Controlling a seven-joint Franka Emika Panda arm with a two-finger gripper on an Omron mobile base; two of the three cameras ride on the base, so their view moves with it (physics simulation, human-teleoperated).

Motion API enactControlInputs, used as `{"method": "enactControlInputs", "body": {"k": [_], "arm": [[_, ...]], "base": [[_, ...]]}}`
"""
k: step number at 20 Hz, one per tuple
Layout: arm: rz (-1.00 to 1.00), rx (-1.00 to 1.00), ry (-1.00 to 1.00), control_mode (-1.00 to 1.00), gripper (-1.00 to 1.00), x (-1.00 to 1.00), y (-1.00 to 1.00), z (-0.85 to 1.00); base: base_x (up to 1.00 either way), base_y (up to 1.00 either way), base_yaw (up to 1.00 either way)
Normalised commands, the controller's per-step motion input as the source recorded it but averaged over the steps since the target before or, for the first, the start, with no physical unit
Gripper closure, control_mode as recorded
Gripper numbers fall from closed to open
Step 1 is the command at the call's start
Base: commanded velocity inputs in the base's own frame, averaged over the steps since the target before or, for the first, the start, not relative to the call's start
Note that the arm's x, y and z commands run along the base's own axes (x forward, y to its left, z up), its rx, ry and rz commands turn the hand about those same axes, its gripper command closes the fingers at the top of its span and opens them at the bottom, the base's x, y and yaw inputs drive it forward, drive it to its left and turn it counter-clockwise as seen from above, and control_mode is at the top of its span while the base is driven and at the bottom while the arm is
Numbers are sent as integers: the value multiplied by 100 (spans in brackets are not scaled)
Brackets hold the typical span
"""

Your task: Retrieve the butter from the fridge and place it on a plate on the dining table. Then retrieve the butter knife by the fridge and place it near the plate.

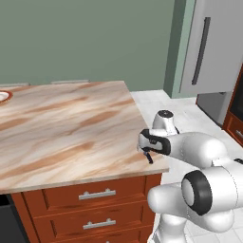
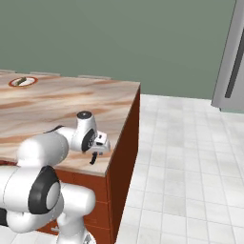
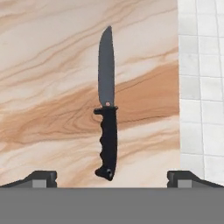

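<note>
Marbled tan-and-beige stone tops the dining table (image 1: pixel 71 128), which stands on a reddish-brown wooden base with drawers and fills the near ground of both base views. At its near right corner, about five o'clock on the tabletop in the left base view, the gripper (image 1: pixel 149 155) hangs just above the stone with its fingers spread wide and nothing between them. In the hand view the butter knife (image 3: pixel 107 109) lies flat on the stone, its black handle toward six o'clock and its dark blade pointing to twelve, midway between the two finger tips (image 3: pixel 39 177) at the bottom corners and clear of both. White floor tiles (image 3: pixel 201 87) run along the three o'clock side of that view, past the table's edge.

Farther off, at the table's far left end, about ten o'clock in the right base view, sits the plate (image 2: pixel 23 81), with a small dark shape on it, too small to name. Beyond the tiled floor, at two o'clock in the left base view, stands the fridge (image 1: pixel 213 47), light grey with a long dark bar handle, against a green wall (image 1: pixel 85 38).
</note>
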Motion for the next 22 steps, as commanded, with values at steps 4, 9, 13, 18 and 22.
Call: {"method": "enactControlInputs", "body": {"k": [4, 9, 13, 18, 22], "arm": [[12, 0, 0, -100, -100, 2, 1, -46], [5, -3, 1, -100, -100, 12, 12, -32], [0, -2, 3, -100, -100, 13, 12, -20], [0, 0, 0, -100, -100, 12, 1, -16], [0, 0, 0, -100, -100, 15, 0, -17]], "base": [[0, 0, 0], [0, 0, 0], [0, 0, 0], [0, 0, 0], [0, 0, 0]]}}
